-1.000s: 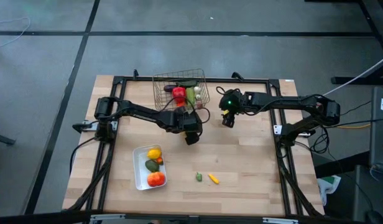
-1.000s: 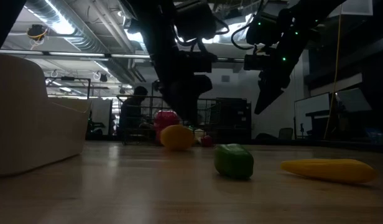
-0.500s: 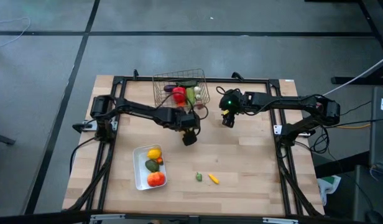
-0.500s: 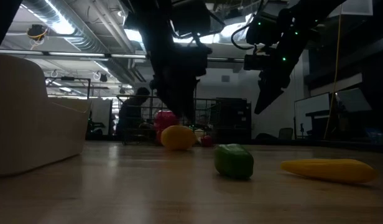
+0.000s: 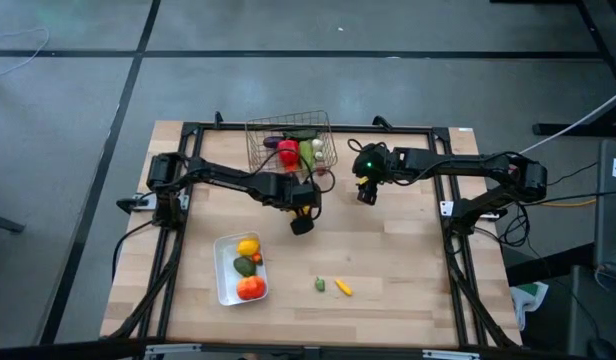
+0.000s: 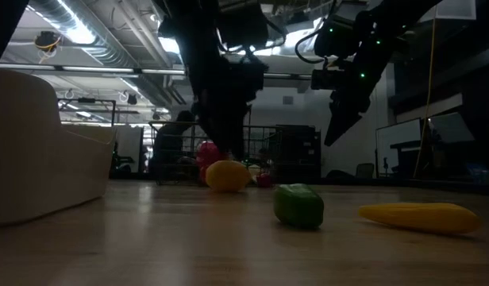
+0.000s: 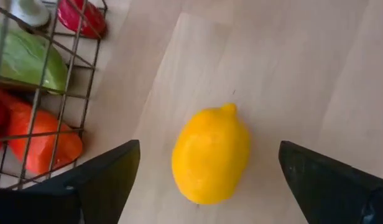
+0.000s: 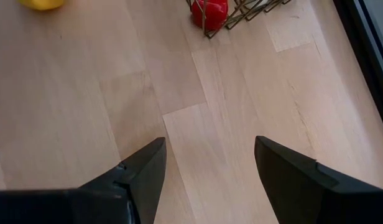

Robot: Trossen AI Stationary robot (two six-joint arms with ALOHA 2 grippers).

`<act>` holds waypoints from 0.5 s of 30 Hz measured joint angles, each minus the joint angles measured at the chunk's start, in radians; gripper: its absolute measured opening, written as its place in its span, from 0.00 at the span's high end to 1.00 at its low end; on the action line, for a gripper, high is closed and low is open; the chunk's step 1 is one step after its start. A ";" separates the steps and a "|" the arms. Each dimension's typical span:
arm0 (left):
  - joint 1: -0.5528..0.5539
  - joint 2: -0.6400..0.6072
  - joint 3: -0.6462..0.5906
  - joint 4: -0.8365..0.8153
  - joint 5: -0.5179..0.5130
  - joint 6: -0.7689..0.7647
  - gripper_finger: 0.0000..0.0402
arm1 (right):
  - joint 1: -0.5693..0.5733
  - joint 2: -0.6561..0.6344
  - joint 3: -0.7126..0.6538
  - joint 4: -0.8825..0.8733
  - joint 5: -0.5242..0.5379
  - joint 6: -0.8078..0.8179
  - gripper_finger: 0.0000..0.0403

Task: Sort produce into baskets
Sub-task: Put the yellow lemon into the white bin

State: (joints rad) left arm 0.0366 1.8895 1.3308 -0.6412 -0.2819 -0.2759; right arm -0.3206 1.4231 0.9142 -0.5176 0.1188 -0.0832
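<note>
A yellow lemon (image 7: 211,155) lies on the bare table just in front of the wire basket (image 5: 291,145), which holds a red pepper (image 5: 287,153) and green and purple pieces. My left gripper (image 5: 301,222) hangs open above the lemon, one finger on each side and apart from it. My right gripper (image 5: 366,191) is open and empty above the table, right of the basket. The white tray (image 5: 226,290) at the near left holds a lemon (image 5: 248,247), a green avocado (image 5: 245,265) and an orange tomato (image 5: 251,288).
A small green piece (image 5: 319,285) and a long yellow piece (image 5: 343,288) lie loose near the front edge. A small red piece (image 8: 209,12) lies against the basket's corner. Bare wood lies between the two arms and to the right.
My left gripper has shifted a little toward the table's left over the lemon, which has stayed where it was.
</note>
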 joint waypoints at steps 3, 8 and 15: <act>0.001 0.023 -0.002 0.000 0.000 0.032 0.05 | 0.000 0.000 0.000 -0.001 0.000 0.000 0.40; 0.006 0.051 -0.002 0.003 -0.001 0.086 0.05 | 0.000 0.000 0.000 0.000 0.000 0.000 0.40; 0.007 0.089 -0.002 0.031 -0.001 0.103 0.05 | 0.000 0.000 0.000 0.000 0.000 0.000 0.40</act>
State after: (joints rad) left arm 0.0441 1.9783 1.3289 -0.6105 -0.2829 -0.1729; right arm -0.3206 1.4231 0.9142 -0.5179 0.1188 -0.0833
